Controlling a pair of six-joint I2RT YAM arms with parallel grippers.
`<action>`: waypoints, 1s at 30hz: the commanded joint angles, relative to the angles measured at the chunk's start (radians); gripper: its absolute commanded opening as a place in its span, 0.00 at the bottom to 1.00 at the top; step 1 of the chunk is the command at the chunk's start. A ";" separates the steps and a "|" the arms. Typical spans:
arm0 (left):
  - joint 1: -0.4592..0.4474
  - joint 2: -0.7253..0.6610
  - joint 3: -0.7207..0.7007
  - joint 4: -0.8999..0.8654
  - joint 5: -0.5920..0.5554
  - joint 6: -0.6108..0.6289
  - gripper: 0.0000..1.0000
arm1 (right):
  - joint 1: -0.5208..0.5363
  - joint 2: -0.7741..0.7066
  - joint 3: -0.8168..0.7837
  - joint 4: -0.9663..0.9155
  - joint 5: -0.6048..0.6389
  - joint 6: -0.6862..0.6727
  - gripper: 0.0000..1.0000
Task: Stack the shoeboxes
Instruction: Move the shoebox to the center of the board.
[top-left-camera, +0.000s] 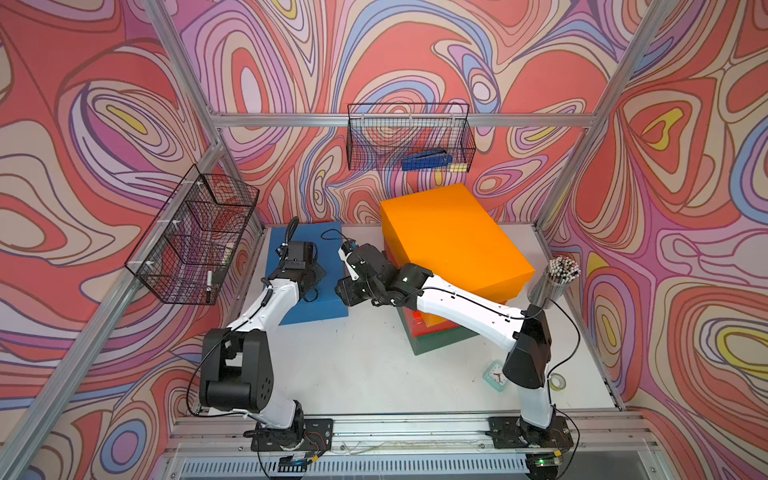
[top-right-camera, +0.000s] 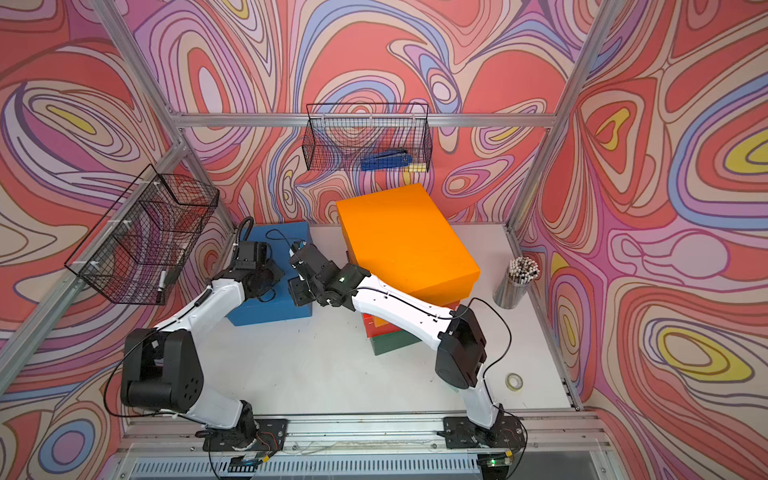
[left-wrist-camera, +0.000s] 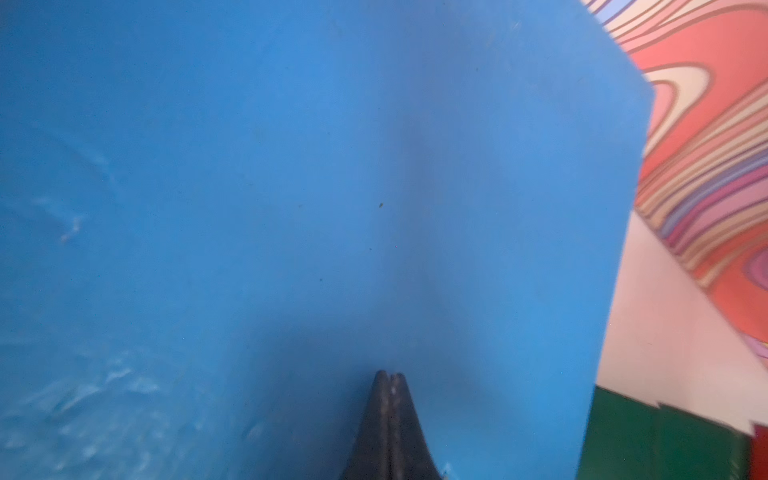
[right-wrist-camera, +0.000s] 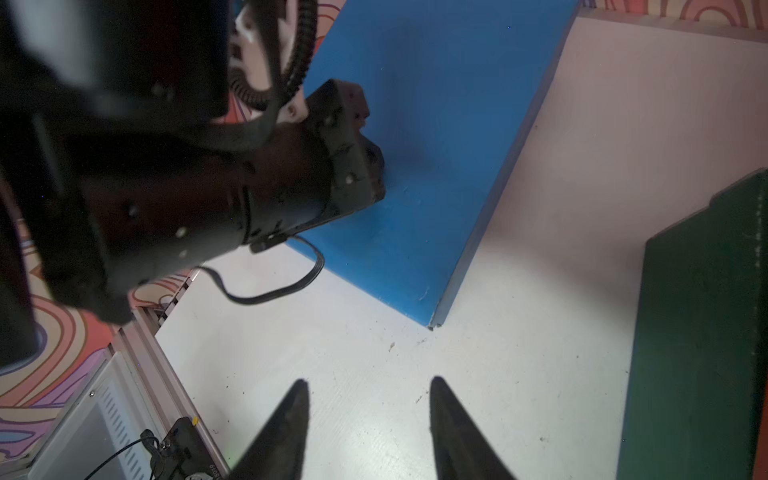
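**Desk:** What are the claws doing?

**Photographer:** The left gripper (left-wrist-camera: 388, 377) is clenched, its black fingers pressed together with nothing between them. Its tips point down at the lid of the plain matte blue cardboard shoebox (left-wrist-camera: 291, 166). In the right wrist view they seem to meet the lid, with a dark shadow beside them. The right gripper (right-wrist-camera: 370, 384) is released, jaws well apart and empty. It hovers above the bare white tabletop (right-wrist-camera: 540, 208), between the blue box and the dark green cardboard shoebox (right-wrist-camera: 698, 311).

**Desk:** And where are the boxes?

**Photographer:** In both top views the blue one lies flat and alone at the table's back left, with the left arm reaching over it. The other three are stacked to its right. The green box (top-left-camera: 440, 343) is on the table at the bottom, and an edge of the red cardboard shoebox (top-right-camera: 368, 328) shows above it. The big orange cardboard shoebox (top-left-camera: 449, 241) is on top, turned askew and overhanging the ones beneath. The right arm crosses in front of that stack.

**Desk:** Anything else around it?

**Photographer:** A small mint-green square clock (top-left-camera: 494, 376) sits near the right arm's base, and a roll of tape (top-right-camera: 514, 381) is just beside it. A metal cup of pencils (top-left-camera: 552, 282) stands at the right edge. Black wire baskets (top-left-camera: 409, 137) hang on the swirl-patterned walls.
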 joint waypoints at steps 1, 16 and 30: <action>-0.032 0.000 -0.200 -0.264 0.097 -0.071 0.00 | -0.015 -0.004 -0.022 0.019 -0.012 0.020 0.60; -0.067 -0.483 0.012 -0.673 -0.037 -0.053 0.43 | 0.060 0.061 -0.043 0.025 0.103 0.127 0.93; -0.043 -0.523 0.068 -0.787 -0.172 -0.011 1.00 | 0.170 0.049 -0.209 0.129 0.232 0.296 0.97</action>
